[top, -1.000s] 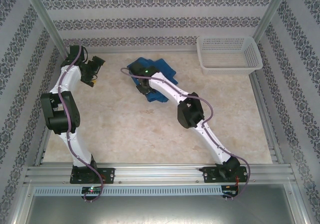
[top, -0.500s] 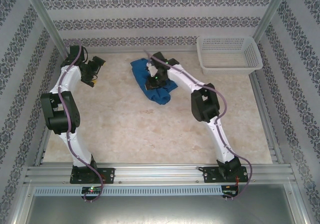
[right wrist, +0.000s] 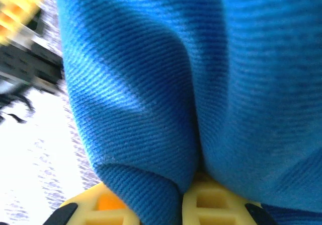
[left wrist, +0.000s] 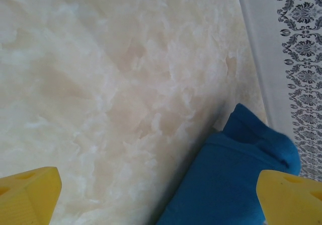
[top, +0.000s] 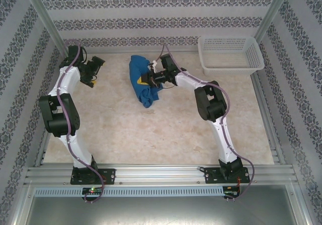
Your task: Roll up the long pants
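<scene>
Long pants (top: 142, 81) bunched at far centre of table (top: 151, 144), open tabletop on near side, right gripper (top: 150, 79) clamped on fabric, left gripper (top: 94, 73) spread wide, to the left near the wall, bundle now narrower, shifted left.

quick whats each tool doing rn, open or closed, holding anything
Left tool: open, holding nothing.
Right tool: closed on a fold of the long pants.
</scene>
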Controlling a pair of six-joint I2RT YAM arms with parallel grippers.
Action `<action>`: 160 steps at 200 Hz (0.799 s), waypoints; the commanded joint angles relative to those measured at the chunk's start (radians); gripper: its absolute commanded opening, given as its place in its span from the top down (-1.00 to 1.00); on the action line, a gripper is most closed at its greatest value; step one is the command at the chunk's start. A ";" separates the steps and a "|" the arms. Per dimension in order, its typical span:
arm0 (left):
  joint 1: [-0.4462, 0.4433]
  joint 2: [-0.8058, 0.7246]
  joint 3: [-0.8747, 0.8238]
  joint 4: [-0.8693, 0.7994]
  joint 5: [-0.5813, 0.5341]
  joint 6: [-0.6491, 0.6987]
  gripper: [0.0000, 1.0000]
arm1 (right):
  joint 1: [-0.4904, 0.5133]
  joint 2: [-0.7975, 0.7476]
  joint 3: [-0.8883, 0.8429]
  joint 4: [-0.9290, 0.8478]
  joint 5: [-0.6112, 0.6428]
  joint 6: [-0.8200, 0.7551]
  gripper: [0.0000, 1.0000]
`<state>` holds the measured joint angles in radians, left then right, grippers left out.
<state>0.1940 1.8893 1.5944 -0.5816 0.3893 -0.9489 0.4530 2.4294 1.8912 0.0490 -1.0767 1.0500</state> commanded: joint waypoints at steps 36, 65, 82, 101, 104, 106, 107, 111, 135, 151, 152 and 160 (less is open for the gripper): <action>0.013 -0.072 -0.009 -0.074 -0.001 0.030 -1.00 | -0.050 0.299 0.147 1.337 0.216 1.054 1.00; 0.018 -0.090 -0.011 -0.091 -0.011 0.042 -1.00 | -0.037 0.293 0.127 1.336 0.228 0.992 1.00; 0.023 -0.100 -0.022 -0.090 -0.014 0.042 -1.00 | -0.040 0.274 0.101 1.337 0.246 0.966 1.00; 0.025 -0.102 -0.028 -0.090 -0.009 0.042 -1.00 | -0.049 0.237 0.072 1.337 0.277 0.928 1.00; 0.025 -0.104 -0.028 -0.091 -0.007 0.042 -1.00 | -0.052 0.233 0.074 1.337 0.285 0.927 1.00; 0.025 -0.104 -0.030 -0.091 -0.008 0.042 -1.00 | -0.053 0.230 0.073 1.338 0.291 0.928 1.00; 0.025 -0.104 -0.031 -0.090 -0.008 0.042 -1.00 | -0.054 0.230 0.073 1.338 0.294 0.929 1.00; 0.025 -0.104 -0.032 -0.091 -0.007 0.042 -1.00 | -0.056 0.226 0.075 1.338 0.306 0.931 1.00; 0.027 -0.105 -0.031 -0.095 -0.007 0.045 -1.00 | -0.082 0.181 0.071 1.337 0.381 0.911 1.00; 0.028 -0.110 -0.027 -0.101 -0.005 0.048 -1.00 | -0.111 0.141 0.059 1.336 0.429 0.891 1.00; 0.028 -0.110 -0.025 -0.102 -0.005 0.048 -1.00 | -0.113 0.138 0.059 1.336 0.432 0.889 1.00; 0.030 -0.110 -0.021 -0.108 -0.005 0.051 -1.00 | -0.133 0.117 0.053 1.336 0.447 0.882 1.00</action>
<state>0.2115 1.8118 1.5700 -0.6476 0.3885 -0.9226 0.3897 2.7171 1.9404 1.2160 -0.7631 1.9678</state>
